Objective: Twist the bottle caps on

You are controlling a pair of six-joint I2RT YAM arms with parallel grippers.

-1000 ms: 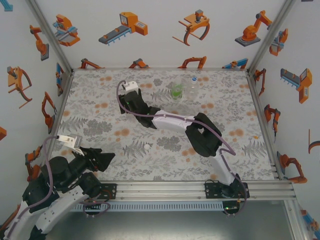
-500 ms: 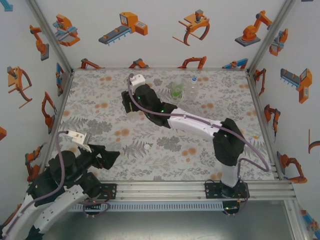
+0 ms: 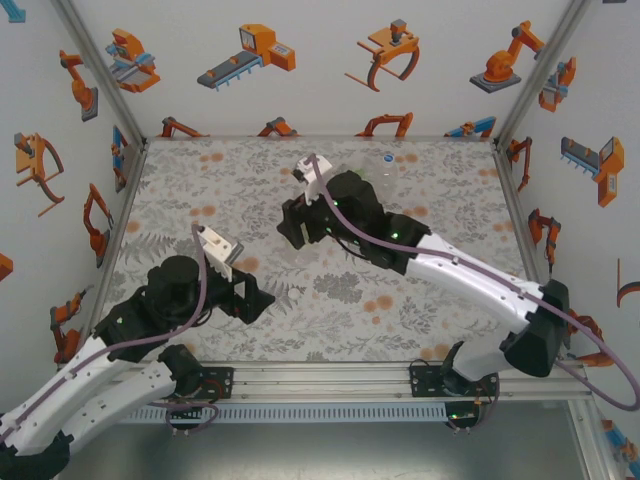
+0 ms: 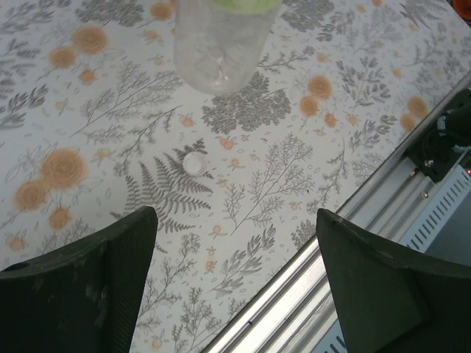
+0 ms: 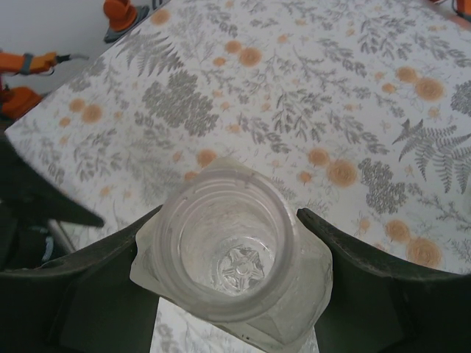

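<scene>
Near left hand [image 4: 235, 217], probably a cap [image 4: 193, 162]; right hand [image 5: 228, 246] grips open bottle [image 5: 229, 268].

A small clear colourless plastic bottle [image 5: 234, 268], uncapped, is tilted in the right claw's [image 5: 229, 257] grip. A tiny round white plastic cap [image 4: 193, 163] lies on the counter [image 4: 294, 147] nearby. Another clear bottle [image 3: 385, 172] stands near the far edge.

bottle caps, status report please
Left gripper: jaws open, loose cap ahead on the table. Right gripper: jaws shut on an uncapped bottle. Path from cap to bottle looks open.
</scene>
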